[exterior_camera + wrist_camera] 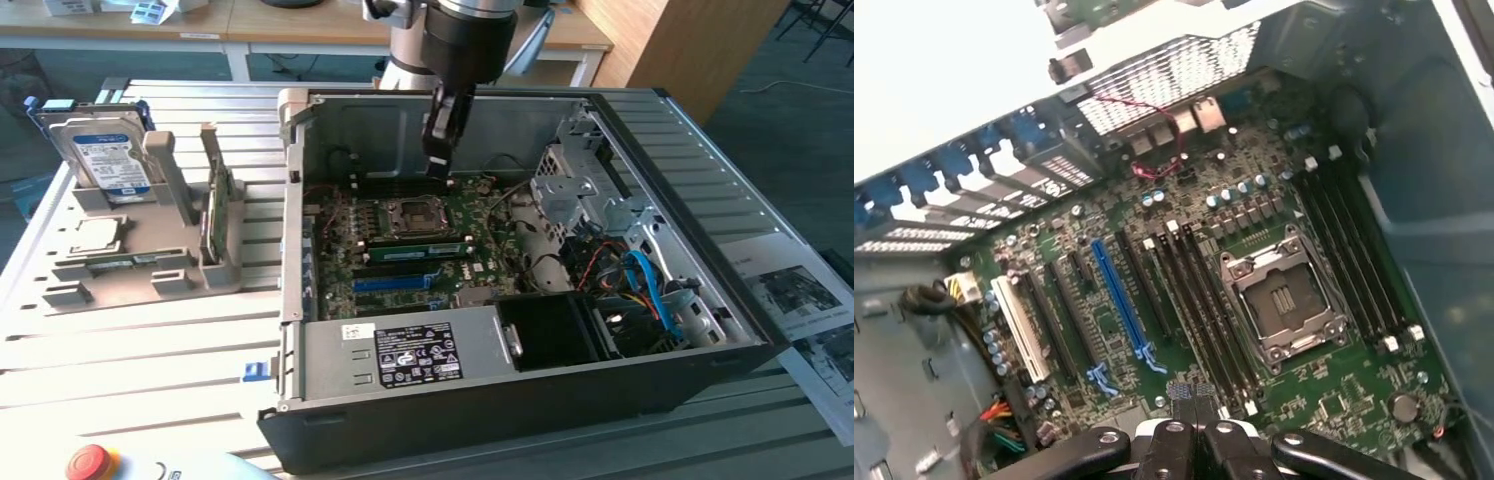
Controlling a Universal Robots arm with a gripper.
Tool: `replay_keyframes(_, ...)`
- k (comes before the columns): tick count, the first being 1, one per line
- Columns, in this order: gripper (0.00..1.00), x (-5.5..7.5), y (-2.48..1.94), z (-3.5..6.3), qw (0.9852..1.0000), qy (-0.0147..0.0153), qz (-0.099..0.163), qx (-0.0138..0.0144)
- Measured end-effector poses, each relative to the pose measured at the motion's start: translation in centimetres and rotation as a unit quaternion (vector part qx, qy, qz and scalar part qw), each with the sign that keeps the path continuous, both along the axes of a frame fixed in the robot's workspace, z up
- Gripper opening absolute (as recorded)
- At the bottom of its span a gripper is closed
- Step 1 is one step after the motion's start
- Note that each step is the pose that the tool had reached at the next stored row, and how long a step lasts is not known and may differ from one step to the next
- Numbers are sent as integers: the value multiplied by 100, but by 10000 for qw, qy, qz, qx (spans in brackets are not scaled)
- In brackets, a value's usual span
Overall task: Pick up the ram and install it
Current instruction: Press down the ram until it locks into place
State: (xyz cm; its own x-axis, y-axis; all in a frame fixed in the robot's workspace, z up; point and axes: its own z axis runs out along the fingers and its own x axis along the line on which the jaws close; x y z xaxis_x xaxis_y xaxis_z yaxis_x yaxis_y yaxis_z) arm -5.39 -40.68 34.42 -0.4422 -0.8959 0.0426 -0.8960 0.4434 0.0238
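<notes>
Green ram (pixel 422 248) sits seated in a motherboard (pixel 1254 300) slot, below and clear of the jaws. Gripper (pixel 442 158) hovers inside the case (pixel 534 400), jaws closed on nothing.

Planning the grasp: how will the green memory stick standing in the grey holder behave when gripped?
The memory stick looks thin and flat: probably light and stiff. Standing on edge in the holder, it may tilt if pushed sideways. Bare board, likely fragile.
</notes>
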Motion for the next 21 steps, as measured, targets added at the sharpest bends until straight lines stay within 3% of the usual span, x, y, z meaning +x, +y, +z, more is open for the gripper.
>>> replay_keyframes(6,11,0,0,-1,9991,0,-420,0)
replay_keyframes(11,11,0,0,-2,9970,0,-772,0)
replay_keyframes(16,11,0,0,-4,9936,-1,-1127,0)
replay_keyframes(21,11,0,0,-6,9891,-2,-1474,0)
